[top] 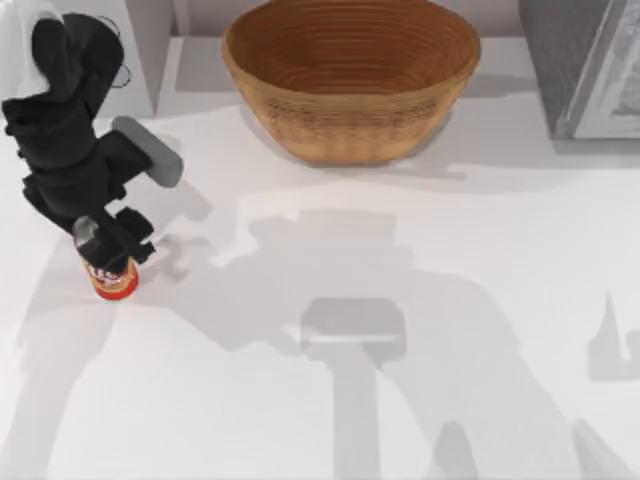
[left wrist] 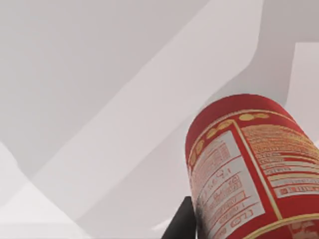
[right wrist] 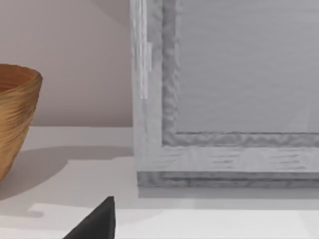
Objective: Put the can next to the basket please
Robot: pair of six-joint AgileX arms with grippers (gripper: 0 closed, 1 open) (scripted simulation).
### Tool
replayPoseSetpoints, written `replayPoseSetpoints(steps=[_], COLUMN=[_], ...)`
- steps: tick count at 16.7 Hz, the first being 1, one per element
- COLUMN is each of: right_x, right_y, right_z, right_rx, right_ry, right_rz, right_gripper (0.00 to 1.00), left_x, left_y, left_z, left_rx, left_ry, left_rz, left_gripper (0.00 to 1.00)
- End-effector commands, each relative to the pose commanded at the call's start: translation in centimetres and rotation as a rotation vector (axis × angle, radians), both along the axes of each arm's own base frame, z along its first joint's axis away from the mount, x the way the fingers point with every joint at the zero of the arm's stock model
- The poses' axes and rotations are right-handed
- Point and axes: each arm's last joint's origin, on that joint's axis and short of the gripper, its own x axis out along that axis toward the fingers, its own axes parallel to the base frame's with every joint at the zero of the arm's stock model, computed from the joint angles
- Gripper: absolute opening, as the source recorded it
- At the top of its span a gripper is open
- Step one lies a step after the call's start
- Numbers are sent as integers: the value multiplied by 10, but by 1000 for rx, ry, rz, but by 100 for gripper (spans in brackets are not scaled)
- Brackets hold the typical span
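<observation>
Left gripper (top: pixel 112 243) sits over the can (top: pixel 116 279) at the table's (top: pixel 320 400) left side, well apart from the basket (top: pixel 350 75), which stands at the far middle. In the top view the black fingers straddle the can's upper part and look clenched on it, the red base with its orange band poking out below. The left wrist view has the can (left wrist: pixel 249 169) huge and close, label facing the camera, one dark finger (left wrist: pixel 182 221) pressed at its side (so a grasp, as far as I can judge). Whether the can is resting on the table or just off it, can't tell.

Handling: a can is light, rigid, smooth-walled, so likely slippery. A squeeze around the middle of the cylinder is the safest hold; a grip high up near the top risks it swinging or slipping out. Thin walls could dent under hard pressure. Keep it upright, since it would roll if dropped.

Right arm is parked off to the right; its wrist view has the basket (right wrist: pixel 15 119) edge, a grey framed box (right wrist: pixel 224 99) and a dark fingertip (right wrist: pixel 97 224); finger state can't tell.
</observation>
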Motion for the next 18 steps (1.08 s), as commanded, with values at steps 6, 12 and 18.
replayPoseSetpoints(steps=[6, 12, 18], right_x=[0, 0, 0], right_y=[0, 0, 0], right_z=[0, 0, 0], right_rx=[0, 0, 0], right_ry=[0, 0, 0], right_rz=[0, 0, 0], right_gripper=[100, 100, 100], left_x=[3, 17, 14], left_y=[-8, -68, -146], left_z=[1, 4, 6], left_rx=[0, 10, 39], left_ry=[1, 17, 33], left_rz=[11, 212, 602], left_gripper=[0, 0, 0])
